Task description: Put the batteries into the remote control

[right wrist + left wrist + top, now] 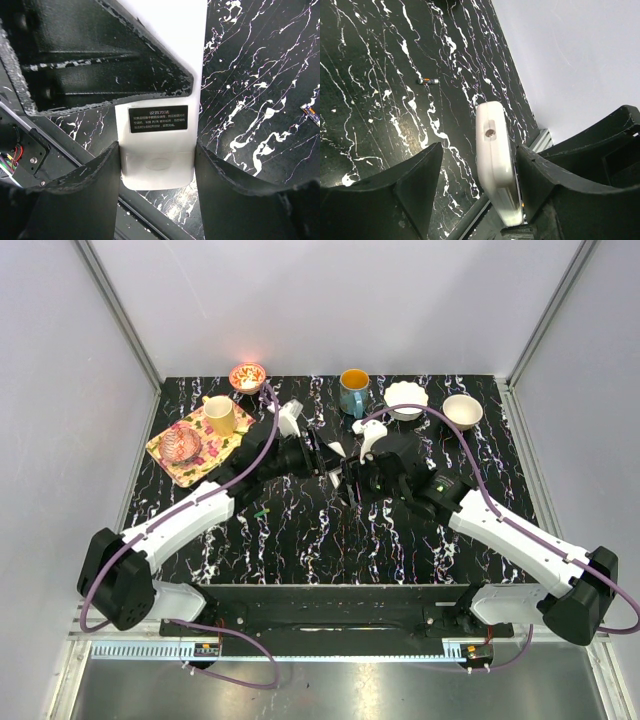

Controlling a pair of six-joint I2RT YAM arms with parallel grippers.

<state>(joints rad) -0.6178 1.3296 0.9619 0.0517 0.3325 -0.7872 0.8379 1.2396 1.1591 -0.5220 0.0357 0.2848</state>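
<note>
The white remote control [336,449] is held off the black marble table, between both grippers at mid table. In the right wrist view its plain back with a black label [158,118] faces the camera. My right gripper [156,147] is shut on its two long edges near the end. In the left wrist view the remote [492,150] is edge-on. It lies against one finger [545,175] of my left gripper [479,150], with a gap to the other finger. A small battery [427,80] lies on the table; one also shows at the right wrist view's edge [311,113]. A greenish one [262,510] lies near the left arm.
At back left, a yellow patterned tray [170,455] holds a yellow cup [220,415] and a glass dish [183,445]. Along the back stand a small bowl [247,375], a blue mug [353,391], a white bowl [406,398] and a beige bowl [462,410].
</note>
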